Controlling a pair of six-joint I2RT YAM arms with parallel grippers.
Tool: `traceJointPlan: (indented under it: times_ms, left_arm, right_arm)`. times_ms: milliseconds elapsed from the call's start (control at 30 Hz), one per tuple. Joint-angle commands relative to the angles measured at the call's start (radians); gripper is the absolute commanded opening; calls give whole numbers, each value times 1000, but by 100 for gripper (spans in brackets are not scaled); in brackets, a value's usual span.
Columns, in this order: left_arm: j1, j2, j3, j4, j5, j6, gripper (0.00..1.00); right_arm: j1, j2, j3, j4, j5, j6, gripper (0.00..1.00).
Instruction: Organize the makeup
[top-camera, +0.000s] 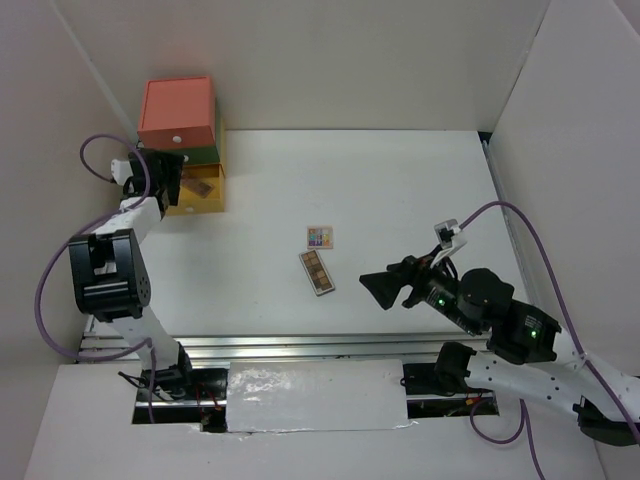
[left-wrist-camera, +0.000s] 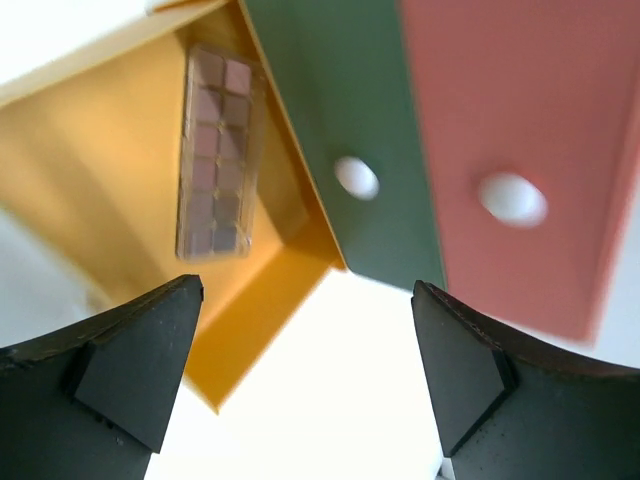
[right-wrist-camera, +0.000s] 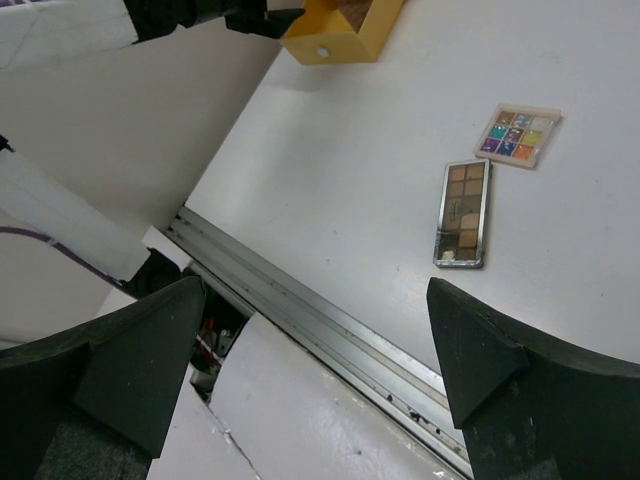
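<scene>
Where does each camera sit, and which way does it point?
Top external: above and behind the arms, looking down on the table; both arms show.
Left wrist: on the left arm, facing into the yellow drawer at the pinkish palette; own fingers show.
Right wrist: on the right arm, facing the brown palette and multicolour palette; own fingers show.
Shared: top and right wrist both show those two palettes.

Left arm (top-camera: 110, 275): white links, black boxy joint housings, left purple cable (top-camera: 42, 300) looped alongside.
Right arm (top-camera: 500, 330): same white-and-black build, right purple cable (top-camera: 500, 205), two green indicator lights (top-camera: 438, 298).
Left gripper (left-wrist-camera: 308, 288), right gripper (right-wrist-camera: 315, 288): matte black wedge fingers (left-wrist-camera: 130, 370), blunt tips.
</scene>
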Motion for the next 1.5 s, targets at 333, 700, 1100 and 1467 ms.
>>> traceJointPlan:
  times_ms: [333,700,1100,1467]
  left_arm:
    - [-693,-303,10,-519,-297,360,99]
    - [-1074,125,370,-859,-451,226,99]
    - [-1109,199,308,-896,-447,79,99]
    - [-1108,293,256,-863,-428,42,91]
  right_arm:
    - [-1,113,126,-163,259,122,100]
    - [-3,262,245,-440,425,287,100]
    - [-3,182,129,-350,327,224,100]
    - [-3,239,97,-294,299,193,100]
